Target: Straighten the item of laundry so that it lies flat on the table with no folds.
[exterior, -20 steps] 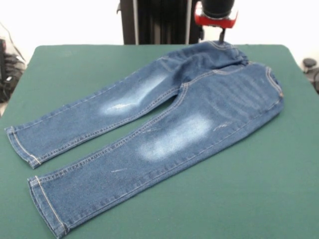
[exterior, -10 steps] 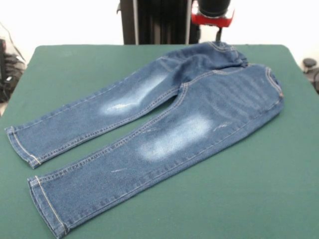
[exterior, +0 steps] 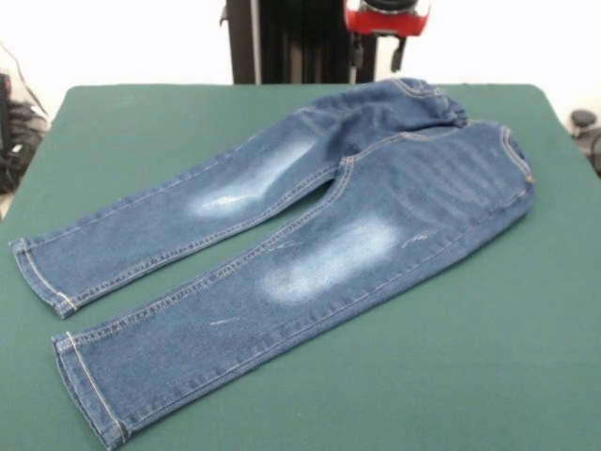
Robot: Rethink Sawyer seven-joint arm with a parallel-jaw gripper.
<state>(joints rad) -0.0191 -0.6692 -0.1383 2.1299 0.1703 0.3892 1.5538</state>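
The blue denim jeans (exterior: 310, 235) lie spread on the green table (exterior: 470, 376). The waistband (exterior: 441, 108) is at the far right and both legs run to the near left, ending at the hems (exterior: 56, 282). Whitish faded patches show on each thigh. The waistband edge at the far side looks slightly bunched. My gripper (exterior: 377, 59) hangs at the top edge, above and just behind the waistband. Its two dark fingers (exterior: 357, 52) are apart and hold nothing, clear of the cloth.
The robot's black pedestal (exterior: 291, 42) stands behind the table's far edge. Dark cables or gear lie off the table at the left (exterior: 14, 132) and right (exterior: 587, 127).
The gripper has risen from the waistband and moved left in the picture. The jeans have not moved.
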